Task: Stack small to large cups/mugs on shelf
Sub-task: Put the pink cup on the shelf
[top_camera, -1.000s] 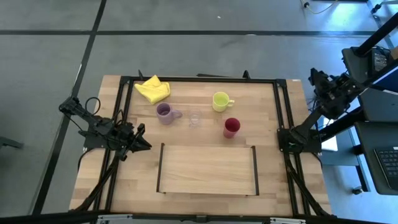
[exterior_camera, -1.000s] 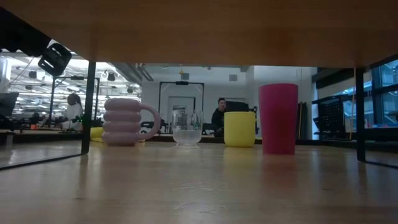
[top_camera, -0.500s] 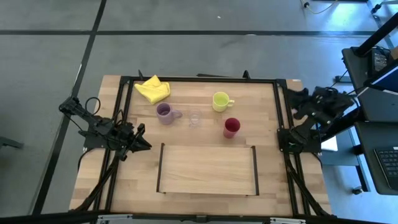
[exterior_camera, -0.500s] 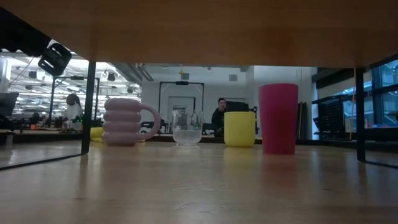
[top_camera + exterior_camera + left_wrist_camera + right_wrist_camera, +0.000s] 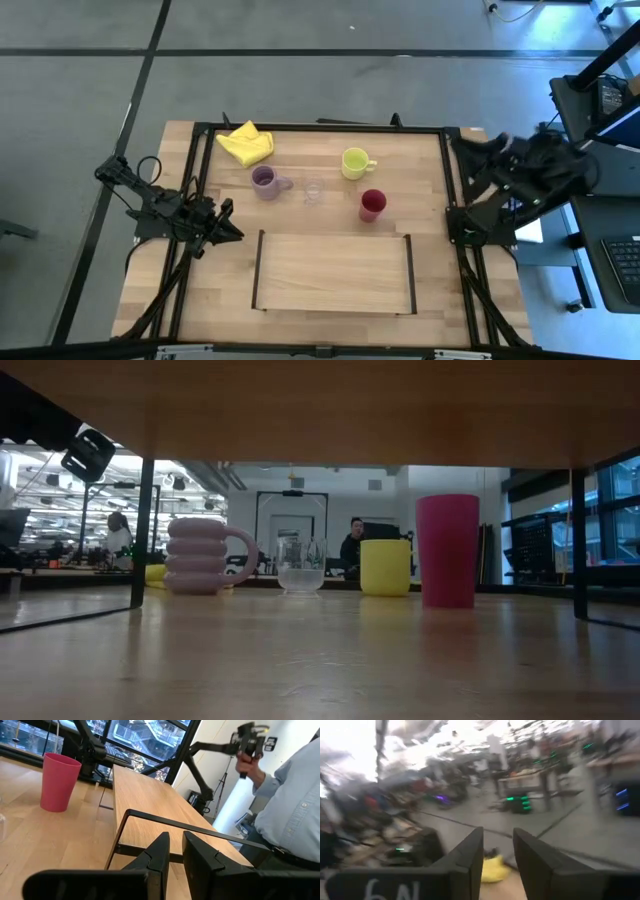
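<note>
Four cups stand upright on the table behind the shelf (image 5: 333, 272), a light-wood area inside a thin dark outline. They are a purple mug (image 5: 265, 181), a tiny clear glass (image 5: 314, 189), a yellow-green mug (image 5: 354, 162) and a red cup (image 5: 372, 205). My left gripper (image 5: 232, 228) rests level at the table's left side, well short of the purple mug. Its fingers (image 5: 165, 850) stand a narrow gap apart with nothing between them. My right gripper (image 5: 468, 142) hangs blurred over the table's far right corner, away from the cups, open and empty (image 5: 497, 837).
A yellow cloth (image 5: 246, 143) lies at the far left. A black metal frame (image 5: 200, 130) runs around the tabletop. In the left wrist view a person in a light shirt (image 5: 295, 805) stands beside the table, one hand (image 5: 247, 750) raised with a dark device.
My right gripper has swung from beyond the table's right edge in over the far right corner, turning as it went. The cups, the cloth and my left gripper have stayed where they were.
</note>
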Robot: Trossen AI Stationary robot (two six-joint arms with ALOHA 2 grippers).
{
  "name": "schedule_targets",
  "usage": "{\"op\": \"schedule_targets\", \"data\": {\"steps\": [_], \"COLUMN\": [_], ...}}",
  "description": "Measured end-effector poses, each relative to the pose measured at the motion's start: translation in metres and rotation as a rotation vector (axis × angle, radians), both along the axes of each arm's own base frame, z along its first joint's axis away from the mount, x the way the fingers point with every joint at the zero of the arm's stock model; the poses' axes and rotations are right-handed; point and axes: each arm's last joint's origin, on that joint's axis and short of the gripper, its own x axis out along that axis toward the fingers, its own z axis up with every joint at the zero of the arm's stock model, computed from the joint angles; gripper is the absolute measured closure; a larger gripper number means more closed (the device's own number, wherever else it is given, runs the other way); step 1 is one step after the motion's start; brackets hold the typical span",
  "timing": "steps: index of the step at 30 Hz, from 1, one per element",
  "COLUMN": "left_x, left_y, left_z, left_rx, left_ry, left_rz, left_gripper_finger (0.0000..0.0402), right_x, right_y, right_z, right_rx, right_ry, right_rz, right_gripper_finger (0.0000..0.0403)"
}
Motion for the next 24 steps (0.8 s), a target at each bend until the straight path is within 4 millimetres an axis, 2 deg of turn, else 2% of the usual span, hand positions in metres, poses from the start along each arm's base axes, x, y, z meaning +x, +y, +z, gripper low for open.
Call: {"op": "schedule_targets", "data": {"steps": [4, 9, 11, 14, 15, 17, 20, 24], "left_x": [0.000, 0.000, 0.000, 0.000, 0.000, 0.000, 0.000, 0.000], "left_y": [0.000, 0.000, 0.000, 0.000, 0.000, 0.000, 0.000, 0.000], "left_z": [0.000, 0.000, 0.000, 0.000, 0.000, 0.000, 0.000, 0.000], "left_rx": [0.000, 0.000, 0.000, 0.000, 0.000, 0.000, 0.000, 0.000], "left_ry": [0.000, 0.000, 0.000, 0.000, 0.000, 0.001, 0.000, 0.000], "left_rz": [0.000, 0.000, 0.000, -0.001, 0.000, 0.000, 0.000, 0.000], "left_gripper_finger": [0.0354, 0.0354, 0.0354, 0.0354, 0.0354, 0.0354, 0.0354, 0.0354], "right_x": [0.003, 0.009, 0.015, 0.021, 0.021, 0.018, 0.011, 0.006], "right_y": [0.003, 0.009, 0.015, 0.021, 0.023, 0.024, 0.019, 0.011], "right_z": [0.028, 0.031, 0.023, 0.019, 0.021, 0.032, 0.043, 0.048], "right_rx": [-0.114, -0.161, -0.190, -0.204, -0.226, -0.314, -0.439, -0.491], "right_ry": [0.194, 0.184, 0.121, -0.072, -0.154, -0.329, -0.431, -0.375], "right_rz": [-0.106, -0.049, 0.076, 0.466, 0.606, 0.775, 0.821, 0.828], "right_gripper_finger": [0.0295, 0.0295, 0.0295, 0.0295, 0.0295, 0.0295, 0.0295, 0.0295]}}
